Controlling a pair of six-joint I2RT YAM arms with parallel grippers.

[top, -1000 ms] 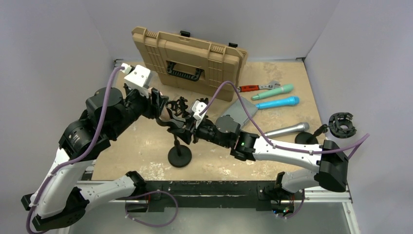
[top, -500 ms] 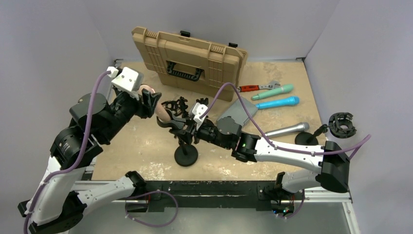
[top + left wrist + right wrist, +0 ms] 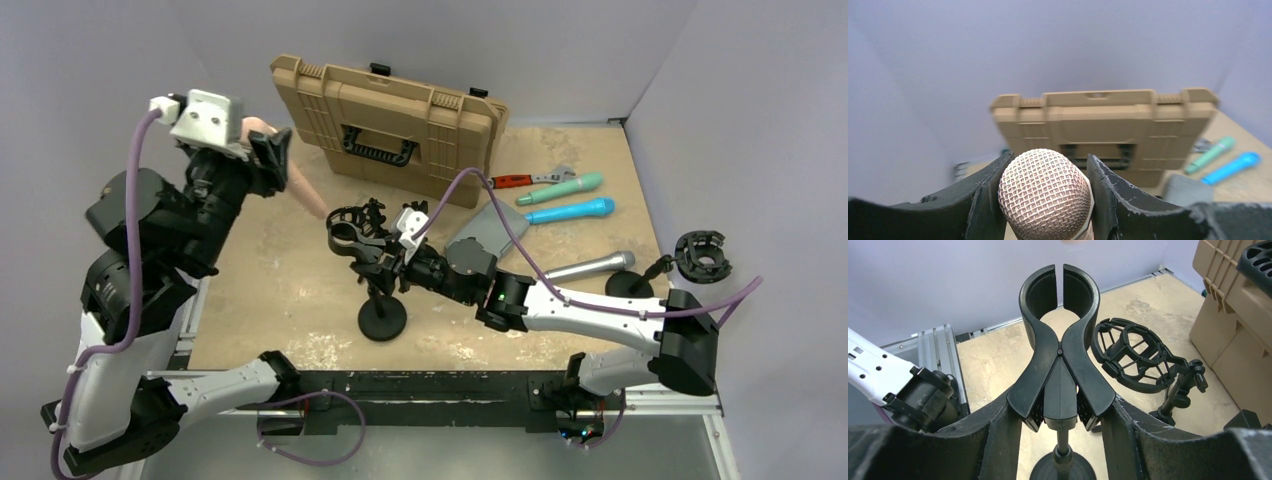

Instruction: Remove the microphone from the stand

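A rose-gold microphone (image 3: 303, 188) with a mesh head (image 3: 1045, 192) hangs in the air at the far left, clear of the stand. My left gripper (image 3: 268, 160) is shut on it just below the head, one finger on each side (image 3: 1048, 160). The black stand (image 3: 382, 320) sits on its round base mid-table. Its clip (image 3: 1060, 330) is empty, the ring almost closed at the top. My right gripper (image 3: 378, 262) is shut on the clip's two lower handles, fingers pressing their outer faces (image 3: 1062, 407).
A tan case (image 3: 385, 125) leans at the back. A black spider mount on its own stand (image 3: 1138, 357) is just behind the clip. To the right lie a green microphone (image 3: 560, 188), a blue one (image 3: 570, 211), a grey one (image 3: 590, 266), a wrench (image 3: 530, 179) and a grey pad (image 3: 490, 232).
My left arm has pulled the microphone out of the clip and carried it up and back to the left. The right gripper has stayed on the clip handles, easing slightly wider.
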